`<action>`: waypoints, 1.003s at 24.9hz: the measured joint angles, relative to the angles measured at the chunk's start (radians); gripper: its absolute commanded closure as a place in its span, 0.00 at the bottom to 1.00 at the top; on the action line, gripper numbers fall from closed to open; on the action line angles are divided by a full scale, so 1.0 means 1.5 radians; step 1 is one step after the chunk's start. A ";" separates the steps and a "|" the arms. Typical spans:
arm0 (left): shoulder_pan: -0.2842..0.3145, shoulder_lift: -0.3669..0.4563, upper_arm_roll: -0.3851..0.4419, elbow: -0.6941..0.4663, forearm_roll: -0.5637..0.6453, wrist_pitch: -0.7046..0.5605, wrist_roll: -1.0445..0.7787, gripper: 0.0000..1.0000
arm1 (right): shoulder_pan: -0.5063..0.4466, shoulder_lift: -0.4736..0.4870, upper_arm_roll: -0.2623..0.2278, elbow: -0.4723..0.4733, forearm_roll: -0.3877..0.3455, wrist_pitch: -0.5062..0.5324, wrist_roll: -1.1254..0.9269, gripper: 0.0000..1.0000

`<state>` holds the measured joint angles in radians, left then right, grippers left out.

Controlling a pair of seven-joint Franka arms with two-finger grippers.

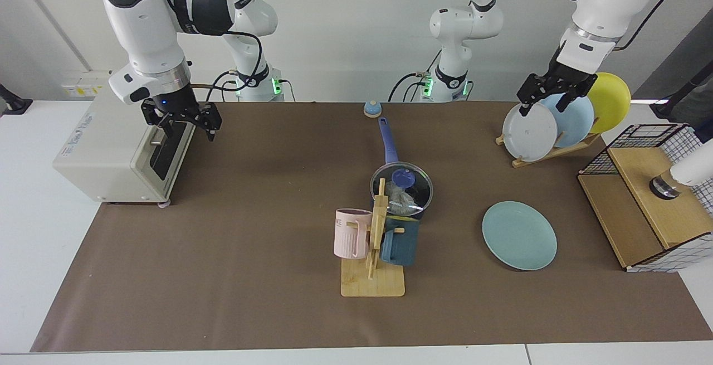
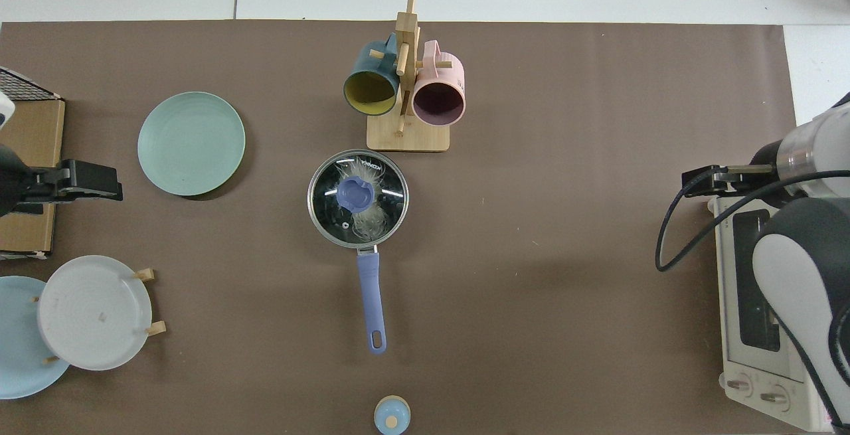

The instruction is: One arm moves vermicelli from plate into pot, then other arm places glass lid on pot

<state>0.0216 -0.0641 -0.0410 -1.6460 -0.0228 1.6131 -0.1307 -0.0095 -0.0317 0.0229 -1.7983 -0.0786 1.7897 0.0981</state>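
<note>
Glass lid (image 2: 358,198) sits on pot (image 1: 402,190) at bench (image 1: 250,231) centre, w/ vermicelli (image 2: 369,217) visible inside thru the glass. Teal plate (image 1: 519,235) lies bare, well apart from pot. Right claw (image 1: 181,122) hangs by the toaster oven (image 1: 120,150), fingers spread, holding nothing. Left claw (image 1: 547,100) hangs high between the plate rack (image 1: 548,150) and teal plate, fingers apart, nothing gripped. Mug stand (image 1: 372,276) is just beside pot.
</note>
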 measured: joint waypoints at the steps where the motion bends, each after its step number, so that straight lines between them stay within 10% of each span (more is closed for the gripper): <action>1: 0.000 0.000 0.000 0.000 0.000 0.000 0.000 0.00 | 0.000 0.000 0.000 0.001 0.000 0.000 0.000 0.00; 25: 0.000 0.000 0.000 0.000 0.000 0.000 0.000 0.00 | 0.004 0.000 0.009 0.005 0.001 0.000 0.000 0.00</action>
<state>0.0216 -0.0641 -0.0410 -1.6460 -0.0228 1.6131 -0.1307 -0.0038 -0.0317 0.0360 -1.7906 -0.0774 1.7897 0.0981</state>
